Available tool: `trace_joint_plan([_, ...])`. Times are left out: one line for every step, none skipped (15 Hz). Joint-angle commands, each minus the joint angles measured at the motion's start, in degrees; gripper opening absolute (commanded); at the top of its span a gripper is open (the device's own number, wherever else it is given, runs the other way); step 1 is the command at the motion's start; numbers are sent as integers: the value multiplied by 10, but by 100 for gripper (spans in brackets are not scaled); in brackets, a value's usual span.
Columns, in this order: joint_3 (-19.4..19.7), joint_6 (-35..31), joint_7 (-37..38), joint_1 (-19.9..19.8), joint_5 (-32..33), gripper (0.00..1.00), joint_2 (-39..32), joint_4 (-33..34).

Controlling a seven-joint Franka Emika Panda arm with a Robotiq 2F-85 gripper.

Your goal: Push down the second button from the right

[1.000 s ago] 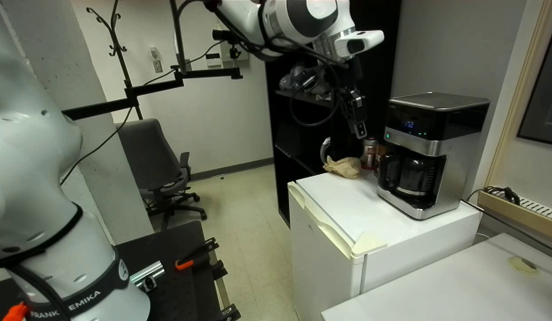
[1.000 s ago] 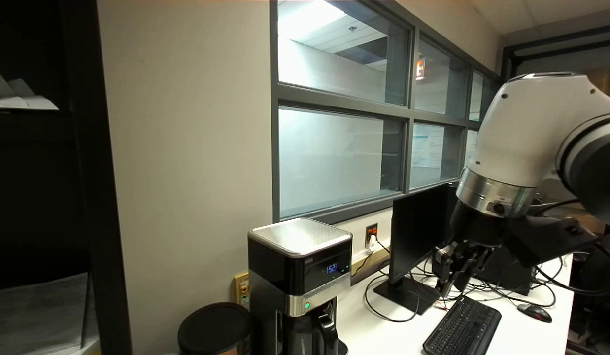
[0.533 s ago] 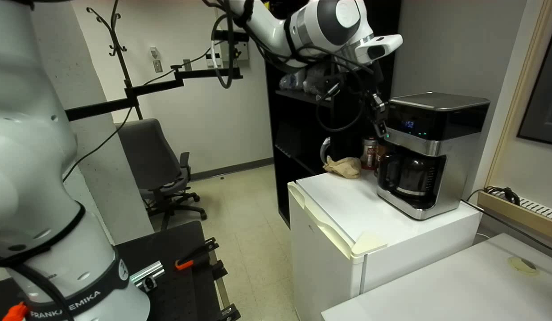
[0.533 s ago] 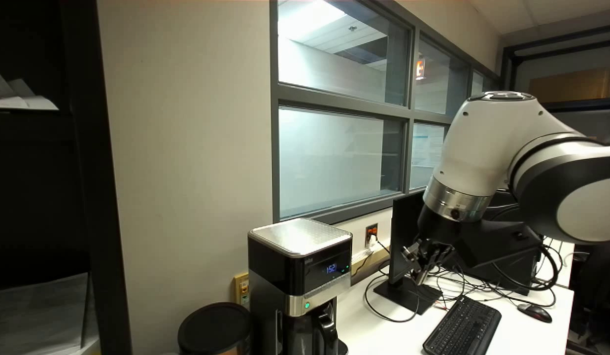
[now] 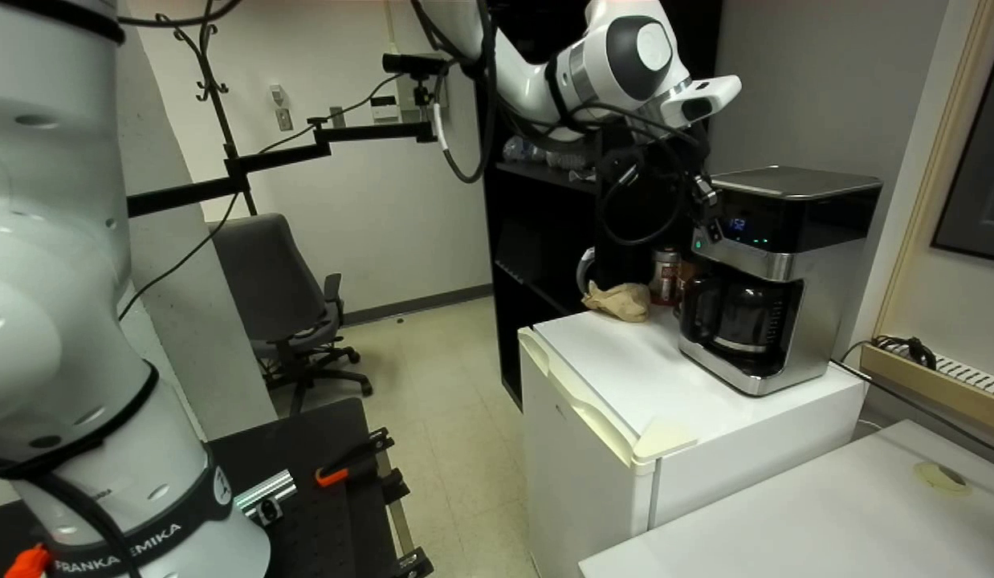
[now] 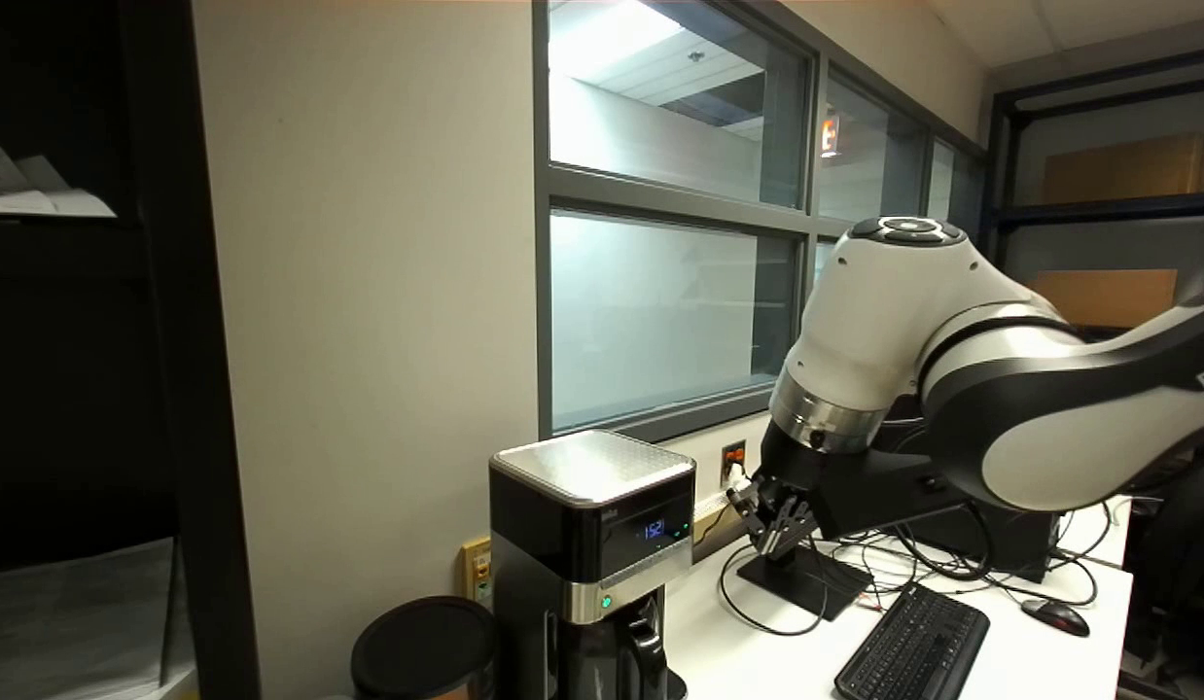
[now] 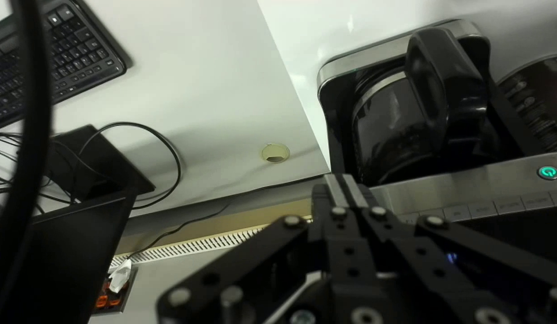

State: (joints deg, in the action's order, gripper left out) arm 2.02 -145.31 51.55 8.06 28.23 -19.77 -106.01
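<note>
In the wrist view, a black hand [image 7: 344, 180] at five o'clock, with the tips pressed together and pointing to twelve o'clock. Just past three o'clock from the tips, a row of flat buttons [image 7: 482, 209] on the coffee maker [image 7: 463, 189], with the near end partly hidden behind the hand. No telling for sure the second from the right. Farther out at three o'clock, a round button [image 7: 549, 173] with a green glow. At one o'clock, a dark pot [image 7: 391, 121]. Near ten o'clock, a keyboard [image 7: 76, 58] on the white bench [image 7: 206, 76].

In an exterior view, the hand [image 6: 765, 549] at three o'clock of the coffee maker, with a gap between. In an exterior view, the coffee maker [image 5: 818, 305] upright on a white fridge [image 5: 609, 353], with a crumpled tan bundle [image 5: 619, 302] at nine o'clock. In both exterior views, blue numbers [image 6: 654, 530] on its front.
</note>
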Motion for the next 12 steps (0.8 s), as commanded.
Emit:
trace_joint_plan([30,-12,25,28,4,0,-56,66])
trace_joint_plan([34,-12,27,32,1,0,-67,78])
trace_joint_plan([39,-11,29,35,-1,0,-78,91])
trace_joint_plan([43,-10,30,38,-4,0,-87,102])
trace_joint_plan([47,-8,30,40,-7,0,-97,113])
trace_joint_plan([50,-8,31,42,-10,0,-106,123])
trace_joint_plan([52,-5,31,43,-15,0,-116,133])
trace_joint_plan([54,-5,28,43,-20,0,-124,142])
trace_joint_plan([55,-3,27,44,-24,0,-131,151])
trace_joint_plan([57,-3,26,46,-27,0,-138,158])
trace_joint_plan([58,-2,25,47,-31,0,-144,165])
trace_joint_plan([58,-2,24,48,-36,0,-150,171])
